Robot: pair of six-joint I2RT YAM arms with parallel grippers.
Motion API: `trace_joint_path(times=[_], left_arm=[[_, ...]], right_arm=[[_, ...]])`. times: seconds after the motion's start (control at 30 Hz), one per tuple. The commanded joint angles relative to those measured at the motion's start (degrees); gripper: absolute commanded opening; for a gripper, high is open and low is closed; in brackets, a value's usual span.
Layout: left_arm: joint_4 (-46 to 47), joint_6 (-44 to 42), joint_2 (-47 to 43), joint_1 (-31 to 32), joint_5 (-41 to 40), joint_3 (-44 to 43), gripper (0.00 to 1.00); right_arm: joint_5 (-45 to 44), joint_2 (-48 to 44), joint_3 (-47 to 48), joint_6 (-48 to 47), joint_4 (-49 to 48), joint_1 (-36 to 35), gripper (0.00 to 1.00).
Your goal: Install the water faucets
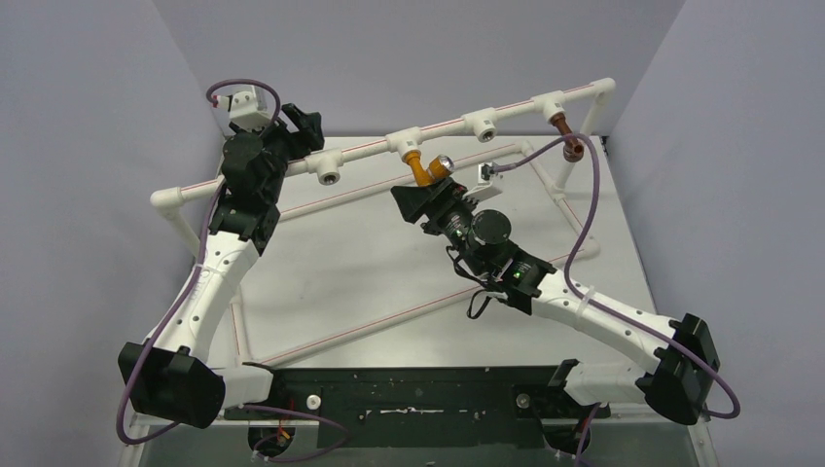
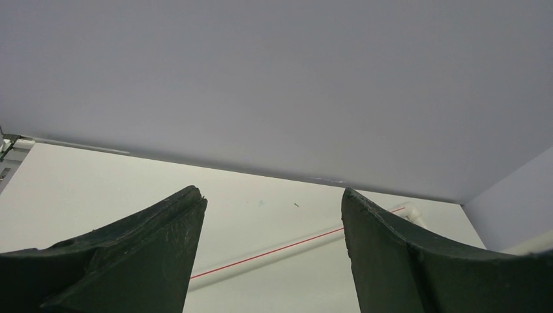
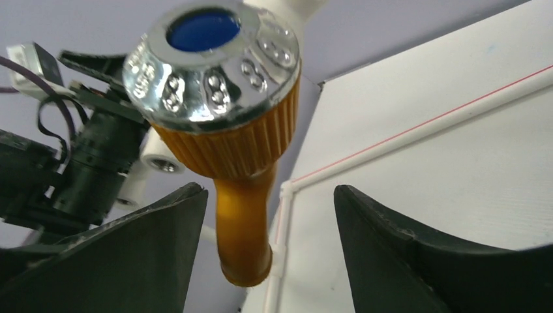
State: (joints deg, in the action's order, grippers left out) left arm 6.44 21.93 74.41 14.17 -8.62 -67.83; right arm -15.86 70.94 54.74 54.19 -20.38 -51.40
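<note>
Our right gripper (image 3: 267, 190) is standing wide open. Its jaws are flanking the orange-yellow ribbed plastic faucet with the round silver cap (image 3: 225, 140) and touching neither side. That faucet is hanging from a white tee socket (image 1: 404, 143) at twelve o'clock on the white pipe frame (image 1: 457, 125), so we are judging it seated. At two o'clock the dark reddish-brown faucet (image 1: 564, 131) is sitting in its own socket. Our left gripper (image 2: 270, 195), at ten o'clock, is gaping empty, well out of the way.
</note>
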Motion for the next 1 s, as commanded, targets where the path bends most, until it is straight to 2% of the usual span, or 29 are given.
trace_joint_path(times=[0.0, 0.1, 0.3, 0.4, 0.53, 0.77, 0.97], left_arm=[[-30.64, -4.09, 8.91, 3.67, 9.06, 9.4, 0.74], [-30.35, -4.09, 8.66, 3.67, 9.06, 9.59, 0.74], [-29.27, -4.26, 7.95, 3.67, 9.06, 9.73, 0.74], [-28.71, -4.27, 7.62, 3.67, 7.75, 9.76, 0.74], [-28.13, -3.27, 7.42, 3.67, 8.27, 9.34, 0.74], [-28.74, -0.89, 6.52, 3.59, 8.62, 4.5, 0.74], [-32.23, -1.1, 7.52, 3.41, 8.33, -5.7, 0.75]], right_arm=[[3.88, -3.65, 1.79, -8.92, 6.25, 0.35, 0.76], [4.73, -6.34, 3.17, -16.56, 12.19, 0.51, 0.84], [2.34, -13.15, 5.22, -29.98, 25.73, 0.59, 0.92], [-1.76, -17.37, 5.43, -34.44, 31.41, 0.64, 0.98], [-12.59, -23.55, 4.51, -36.22, 38.12, 0.68, 1.0], [-17.95, -36.98, -2.37, -43.19, 37.09, 0.68, 1.0], [-22.16, -40.49, -5.39, -46.15, 37.8, 0.6, 1.0]])
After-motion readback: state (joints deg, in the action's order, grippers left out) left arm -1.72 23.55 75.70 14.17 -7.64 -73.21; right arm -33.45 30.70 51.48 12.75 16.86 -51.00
